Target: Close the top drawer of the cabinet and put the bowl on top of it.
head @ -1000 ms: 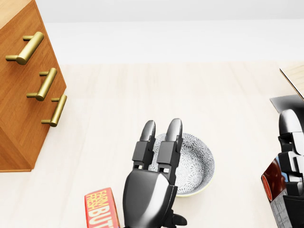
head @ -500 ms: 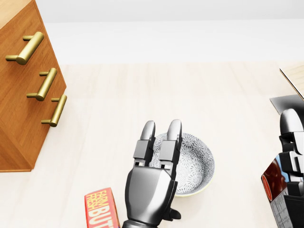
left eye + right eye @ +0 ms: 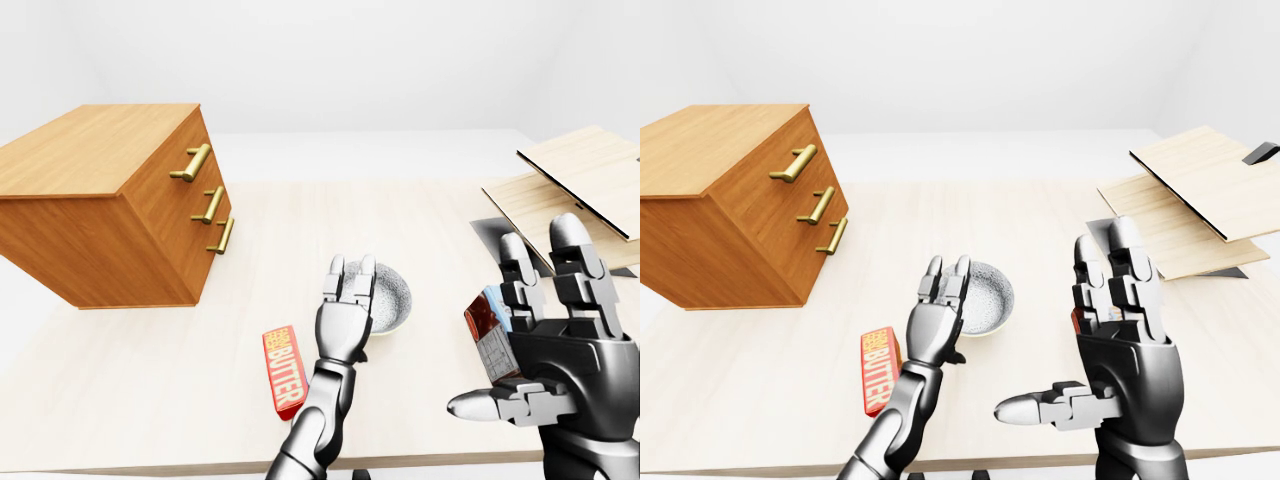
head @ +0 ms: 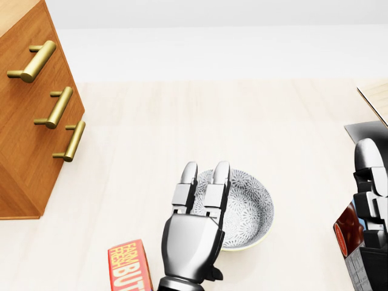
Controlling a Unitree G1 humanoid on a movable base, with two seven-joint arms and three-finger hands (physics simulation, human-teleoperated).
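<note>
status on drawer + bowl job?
Done: all three drawers of the cabinet look flush, so the top one appears closed. In hand: the left robot hand sits over the patterned bowl's near rim, fingers open, no grip visible. Left: grasp the bowl and set it on the cabinet top.

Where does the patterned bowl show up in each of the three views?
Left-eye view: bowl just right of centre, beyond the left hand.
Head view: bowl lower centre, partly hidden by that hand.
Right-eye view: bowl at centre.
Shared landmark: the red butter box, left of the bowl.
</note>
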